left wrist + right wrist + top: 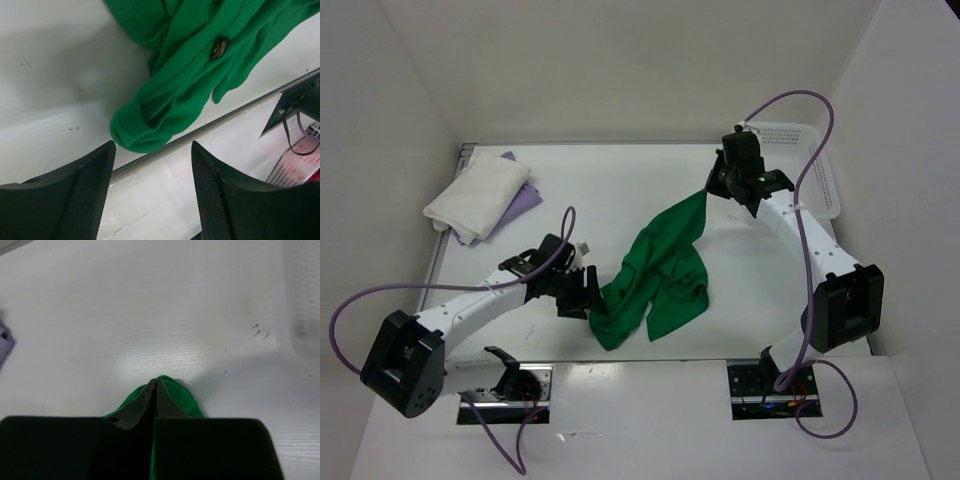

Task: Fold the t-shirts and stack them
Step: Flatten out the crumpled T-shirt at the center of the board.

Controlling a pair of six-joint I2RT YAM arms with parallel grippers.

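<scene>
Now our right gripper [156, 385], clamped on the bright green cloth t-shirt [655, 275], holds one end toward the far right of the table [610, 180]. The shirt runs diagonally to the near edge, just ahead of our open left gripper [152, 150].

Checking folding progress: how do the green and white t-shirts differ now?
The white t-shirt is folded flat; the green t-shirt is crumpled and unfolded. The white one rests on the lavender t-shirt; the green one is pinched by the right pincer. Both are plain cloth.
</scene>
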